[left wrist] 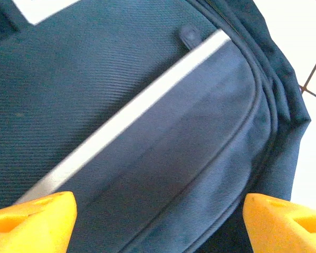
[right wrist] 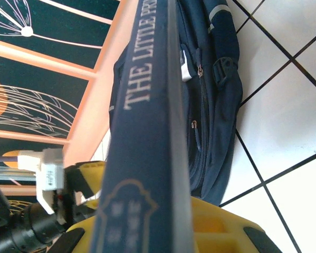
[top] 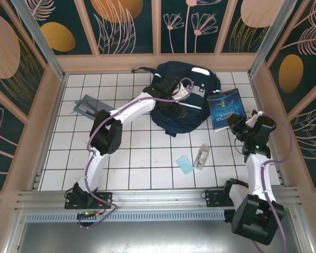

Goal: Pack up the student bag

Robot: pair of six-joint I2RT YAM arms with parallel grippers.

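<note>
The student bag (top: 197, 79), a navy backpack with white stripes, lies at the back middle of the tiled floor. My left gripper (top: 174, 105) hovers right over its front panel, open. In the left wrist view the orange fingertips (left wrist: 34, 219) stand wide apart above the bag's fabric (left wrist: 147, 79) and a white stripe (left wrist: 121, 121), nothing between them. My right gripper (top: 237, 122) is shut on a blue book (top: 225, 108), held just right of the bag. In the right wrist view the book's spine (right wrist: 142, 132) runs up from the yellow jaws, with the bag (right wrist: 210, 105) behind it.
A flat grey pouch (top: 86, 108) lies at the left of the floor. A light-blue card (top: 185, 164) and a clear small case (top: 201, 156) rest in front of the bag. Wooden walls (top: 57, 100) enclose the floor on three sides.
</note>
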